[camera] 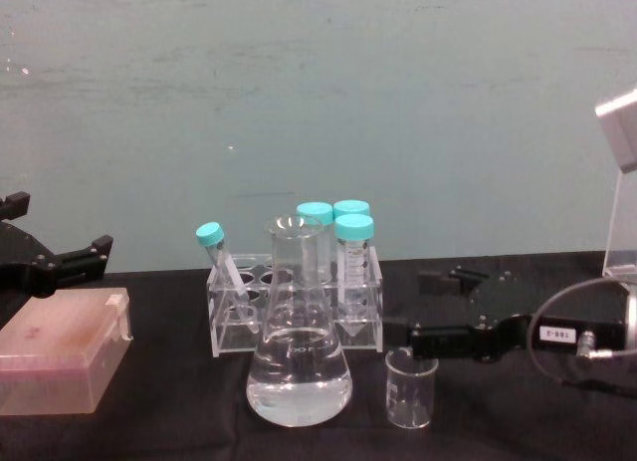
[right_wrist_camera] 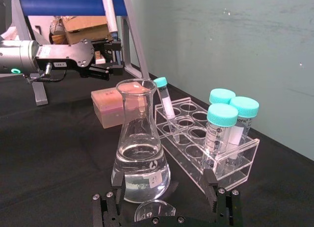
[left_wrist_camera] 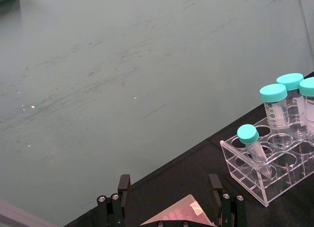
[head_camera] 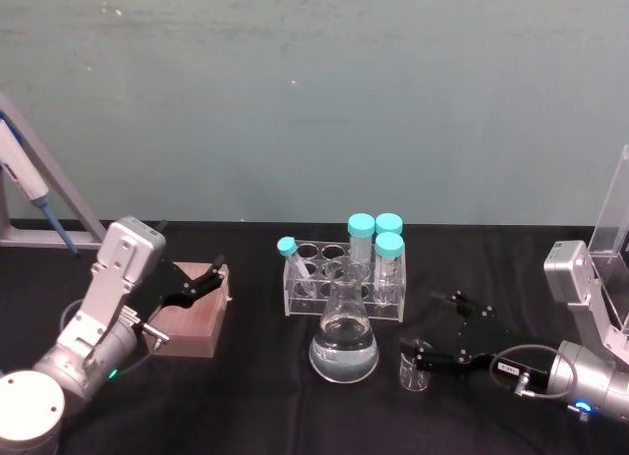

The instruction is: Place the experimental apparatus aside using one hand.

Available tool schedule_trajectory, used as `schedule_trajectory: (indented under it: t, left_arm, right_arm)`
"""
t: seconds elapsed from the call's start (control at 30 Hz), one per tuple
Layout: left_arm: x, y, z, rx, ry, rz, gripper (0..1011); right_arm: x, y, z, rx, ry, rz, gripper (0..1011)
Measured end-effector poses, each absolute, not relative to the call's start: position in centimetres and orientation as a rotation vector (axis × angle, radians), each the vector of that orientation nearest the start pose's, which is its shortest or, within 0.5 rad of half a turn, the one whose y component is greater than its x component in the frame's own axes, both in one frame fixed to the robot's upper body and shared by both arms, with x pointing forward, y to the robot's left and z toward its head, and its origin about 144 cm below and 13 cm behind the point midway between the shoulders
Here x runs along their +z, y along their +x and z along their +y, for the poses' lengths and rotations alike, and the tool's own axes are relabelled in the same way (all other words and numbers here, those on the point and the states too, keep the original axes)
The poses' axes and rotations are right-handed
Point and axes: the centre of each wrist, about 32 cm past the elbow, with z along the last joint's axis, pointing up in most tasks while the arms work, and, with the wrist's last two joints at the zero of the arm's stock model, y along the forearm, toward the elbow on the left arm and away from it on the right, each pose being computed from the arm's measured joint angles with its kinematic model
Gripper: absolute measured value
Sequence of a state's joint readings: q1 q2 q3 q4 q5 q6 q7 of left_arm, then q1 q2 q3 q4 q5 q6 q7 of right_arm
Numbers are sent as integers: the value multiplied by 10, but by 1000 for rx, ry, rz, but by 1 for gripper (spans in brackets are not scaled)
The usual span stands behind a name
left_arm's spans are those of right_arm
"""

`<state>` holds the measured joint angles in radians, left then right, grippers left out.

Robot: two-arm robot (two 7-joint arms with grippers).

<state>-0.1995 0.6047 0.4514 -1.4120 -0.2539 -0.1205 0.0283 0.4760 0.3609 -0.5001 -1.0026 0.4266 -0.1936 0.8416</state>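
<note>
Head: black 2-finger right hand (head_camera: 439, 327) spread open, nothing held, low over black tabletop (head_camera: 246, 406) by small clear glass beaker (head_camera: 413, 369). Large conical glass flask w/ clear liquid (head_camera: 344, 342) just left of the beaker; clear acrylic tube rack (head_camera: 339, 288) behind.
L wrist: left hand (left_wrist_camera: 168, 185) open above pink box (left_wrist_camera: 179, 214).
R wrist: beaker rim between fingers (right_wrist_camera: 221, 202).
Chest: beaker just right of flask.

Flask (head_camera: 344, 342) upright, beaker (head_camera: 413, 369) just beside, tube rack (head_camera: 299, 302) behind.

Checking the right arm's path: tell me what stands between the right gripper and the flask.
The beaker stands there, just ahead of the open right gripper and beside the flask. The head and right wrist views show it.
</note>
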Motion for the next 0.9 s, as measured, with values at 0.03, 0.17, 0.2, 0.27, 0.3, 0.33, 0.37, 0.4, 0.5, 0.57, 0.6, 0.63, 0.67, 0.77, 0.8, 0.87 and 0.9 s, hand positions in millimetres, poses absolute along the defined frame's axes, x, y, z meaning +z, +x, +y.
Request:
schedule_trajectory:
  t: [0.03,0.17,0.2,0.27,0.3,0.33,0.37,0.4,0.5,0.57,0.6,0.63,0.67,0.77,0.8,0.87,0.9]
  left_arm:
    - [1140,489,310,1248,304,-285,1000]
    - [1140,489,310,1248,304,-285,1000]
    - [1140,489,310,1248,304,-285,1000]
    - [1140,489,310,1248,304,-285,1000]
    - [1140,489,310,1248,304,-285,1000]
    - [1140,489,310,1248,305,-285,1000]
    - [1140,489,310,1248,304,-285,1000]
    - [1140,489,310,1248,304,-285,1000]
    - [1140,489,310,1248,304,-285,1000]
    - [1140,489,310,1248,304,-285,1000]
    - [1140,489,310,1248,304,-285,1000]
    - [1140,489,310,1248,304,-285,1000]
    - [1140,489,310,1248,304,-285,1000]
    - [1140,489,310,1248,304,-285,1000]
    - [1140,489,310,1248,304,-285,1000]
    - [1140,489,310,1248,304,-285,1000]
    - [1140,489,310,1248,304,-285,1000]
  right_arm:
    - [1122,567,-270,-510,-117,-7,1004]
    - [1121,567,-269,-506,-126,-1,1004]
    - [1121,567,-269,-505,-128,-1,1004]
    - [1120,567,-268,-502,-134,1,1004]
    - [1120,567,-268,-500,-136,2,1004]
    - [1120,568,-268,-498,-141,3,1004]
    - [1120,568,-268,-498,-141,3,1004]
    - [1120,568,-267,-495,-145,5,1004]
    - [1119,569,-267,-489,-153,9,1004]
    - [1119,570,-267,-483,-161,13,1004]
    - [1118,570,-267,-482,-163,14,1004]
    - [1118,570,-267,-479,-166,16,1004]
    - [1118,570,-267,-479,-166,16,1004]
    - [1118,571,-266,-475,-176,21,1004]
    - [1118,571,-266,-472,-180,22,1004]
    - [1118,572,-266,-470,-184,24,1004]
    - [1118,572,-266,-469,-186,25,1004]
